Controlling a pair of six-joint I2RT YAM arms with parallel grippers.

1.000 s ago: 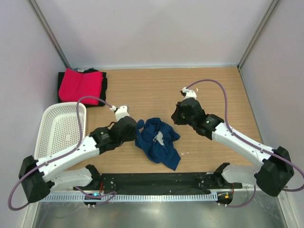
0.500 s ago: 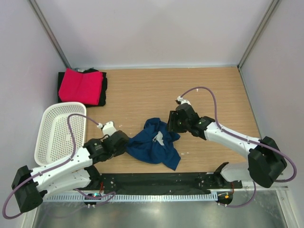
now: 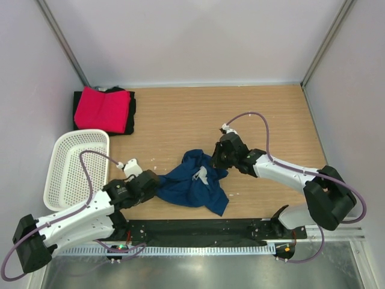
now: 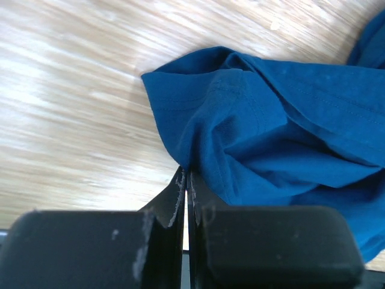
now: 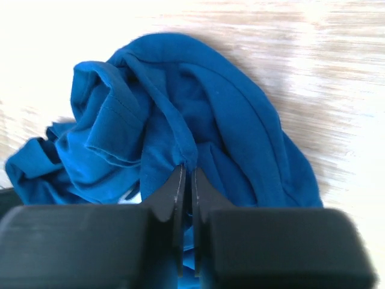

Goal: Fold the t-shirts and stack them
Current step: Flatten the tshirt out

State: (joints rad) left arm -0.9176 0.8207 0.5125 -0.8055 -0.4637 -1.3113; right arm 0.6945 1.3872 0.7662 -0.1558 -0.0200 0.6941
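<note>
The navy blue t-shirt (image 3: 195, 185) lies crumpled at the middle of the table, a bit of white print showing. My left gripper (image 3: 157, 187) is at its left edge, shut on a fold of the blue cloth (image 4: 264, 120); the left wrist view shows the jaws (image 4: 186, 176) pinching it. My right gripper (image 3: 215, 161) is at the shirt's upper right edge. In the right wrist view it (image 5: 189, 171) is shut on a raised ridge of the shirt (image 5: 228, 120). A folded pink-red t-shirt (image 3: 101, 109) lies on a black t-shirt (image 3: 129, 114) at the back left.
A white perforated basket (image 3: 60, 158) stands at the left, beside my left arm. Bare wooden tabletop (image 3: 192, 114) stretches across the back and right. Grey walls close in three sides, and a black rail (image 3: 198, 232) runs along the near edge.
My left gripper drew back toward the near left, pulling the shirt's left edge out. My right gripper came down to the shirt's upper right edge, opened, and closed on a fold.
</note>
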